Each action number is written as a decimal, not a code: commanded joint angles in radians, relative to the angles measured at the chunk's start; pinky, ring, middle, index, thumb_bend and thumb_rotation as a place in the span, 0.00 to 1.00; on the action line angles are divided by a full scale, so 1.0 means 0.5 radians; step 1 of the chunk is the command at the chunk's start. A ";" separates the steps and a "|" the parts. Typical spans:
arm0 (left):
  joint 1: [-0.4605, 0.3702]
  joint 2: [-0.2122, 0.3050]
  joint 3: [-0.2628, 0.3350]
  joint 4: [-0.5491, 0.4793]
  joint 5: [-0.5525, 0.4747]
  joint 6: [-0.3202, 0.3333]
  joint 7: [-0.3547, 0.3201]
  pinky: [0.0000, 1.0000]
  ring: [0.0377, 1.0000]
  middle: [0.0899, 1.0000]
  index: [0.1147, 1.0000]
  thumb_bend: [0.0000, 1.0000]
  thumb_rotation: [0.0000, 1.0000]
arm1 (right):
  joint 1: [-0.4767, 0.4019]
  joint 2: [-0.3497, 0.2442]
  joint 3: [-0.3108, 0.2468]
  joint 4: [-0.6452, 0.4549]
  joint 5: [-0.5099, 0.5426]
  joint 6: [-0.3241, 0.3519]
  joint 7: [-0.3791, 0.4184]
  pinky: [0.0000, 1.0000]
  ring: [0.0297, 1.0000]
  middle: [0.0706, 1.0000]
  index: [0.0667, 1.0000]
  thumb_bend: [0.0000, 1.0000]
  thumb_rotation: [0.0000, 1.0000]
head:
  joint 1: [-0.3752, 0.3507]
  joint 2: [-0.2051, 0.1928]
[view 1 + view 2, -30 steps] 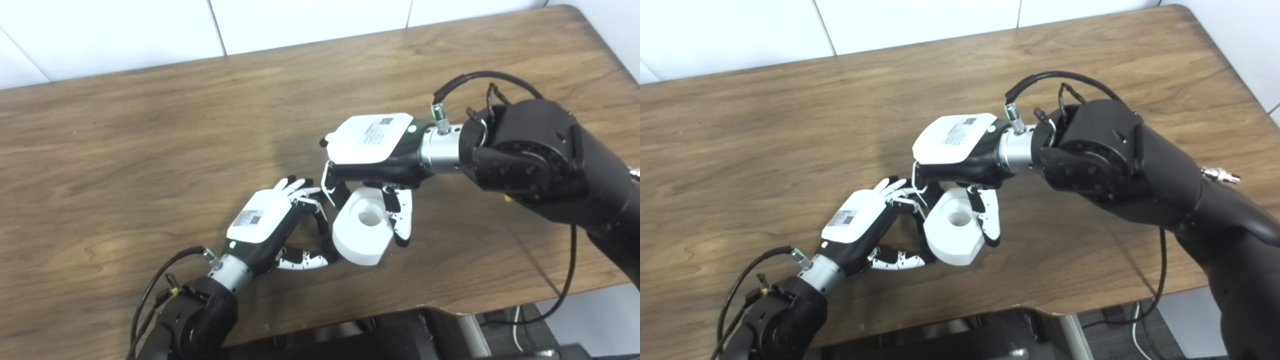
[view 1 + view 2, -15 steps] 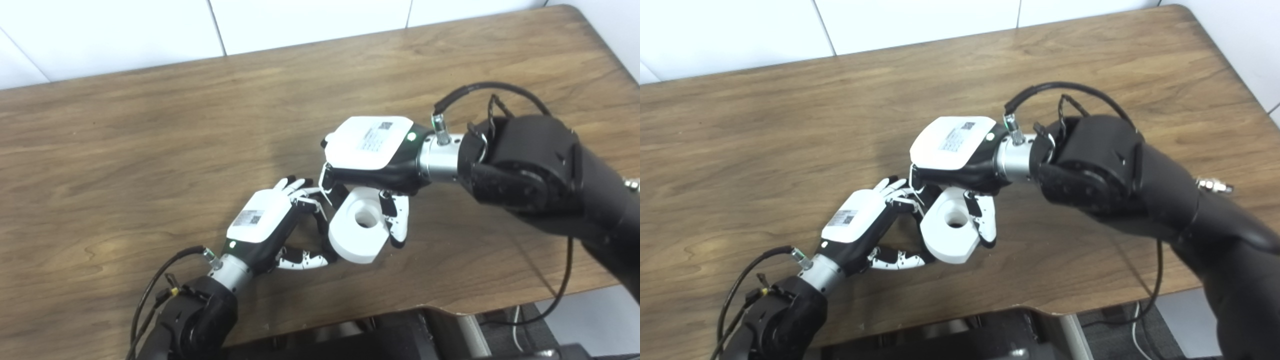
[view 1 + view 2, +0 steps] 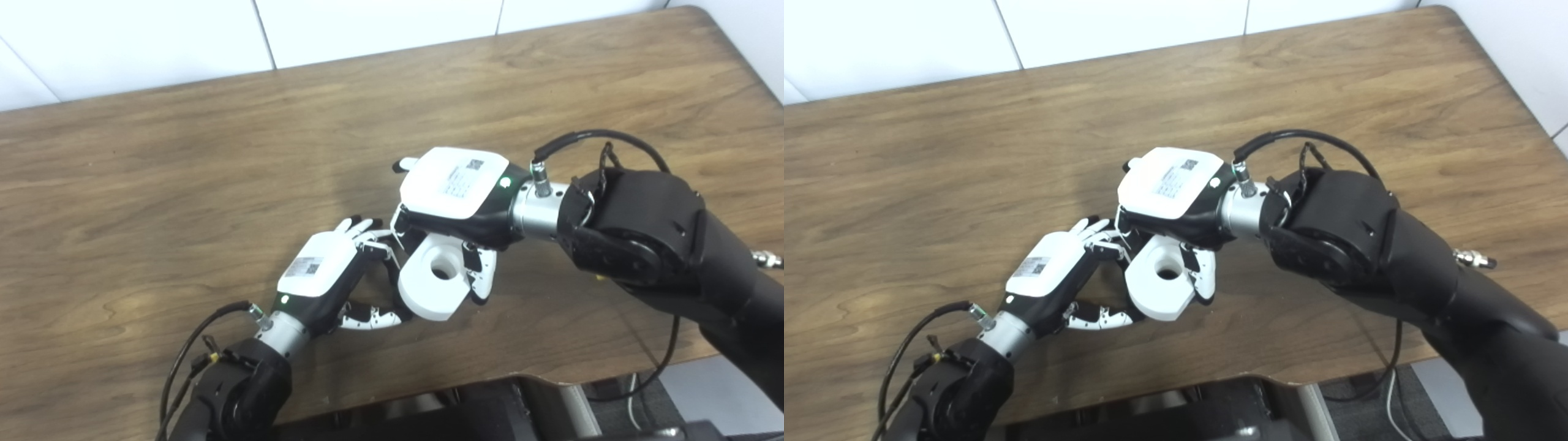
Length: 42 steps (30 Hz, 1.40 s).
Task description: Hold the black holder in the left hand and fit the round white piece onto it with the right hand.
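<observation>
My right robot hand (image 3: 450, 205) sits palm-down over the middle of the tabletop (image 3: 184, 153), fingers curled around the round white piece (image 3: 433, 277). The piece is pinched between my thumb on its right side and fingers on its left; its centre hole faces up toward the cameras and the whole piece tilts slightly. Its lower edge lies close to the wood (I cannot tell whether it touches).

My left robot hand (image 3: 324, 269) lies just to the left of the piece, back of the hand up, fingers (image 3: 1093, 229) curled toward it, and the thumb (image 3: 373, 318) reaches along underneath to the piece's lower left edge. The fingers of both hands meet at the left side of the piece. The black holder is hidden behind my left fingers and the piece; only dark shapes show there, so I cannot tell whether the left robot hand is closed on it, or whether the piece is seated on anything.

A black cable (image 3: 591, 138) loops over my right wrist.
</observation>
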 commanded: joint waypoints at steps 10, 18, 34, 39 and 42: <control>0.024 0.011 -0.036 0.020 0.006 -0.006 -0.096 1.00 0.94 0.81 0.42 0.52 0.06 | 0.000 -0.025 -0.035 -0.010 0.074 -0.063 0.185 0.98 0.63 0.44 0.45 0.53 0.00 | -0.008 -0.001; 0.018 0.007 -0.037 0.010 0.010 0.007 -0.112 1.00 0.94 0.81 0.42 0.52 0.06 | 0.026 -0.012 -0.019 -0.003 0.039 -0.080 0.174 0.94 0.63 0.42 0.46 0.53 0.00 | -0.022 0.001; 0.002 -0.011 -0.047 0.036 0.025 0.005 -0.107 1.00 0.94 0.81 0.42 0.52 0.06 | -0.081 -0.113 0.168 -0.035 -0.050 -0.038 0.204 0.93 0.71 0.42 0.50 0.52 0.01 | -0.022 -0.010; -0.004 -0.018 -0.048 0.041 0.024 0.009 -0.113 1.00 0.94 0.81 0.42 0.52 0.06 | -0.117 -0.142 0.194 -0.038 -0.032 -0.005 0.205 0.97 0.75 0.57 0.54 0.71 0.20 | -0.019 -0.011; -0.007 -0.023 -0.049 0.043 0.030 0.015 -0.118 1.00 0.94 0.81 0.42 0.52 0.06 | -0.143 -0.159 0.216 -0.036 -0.023 0.018 0.204 0.97 0.76 0.60 0.61 0.88 0.27 | -0.018 -0.012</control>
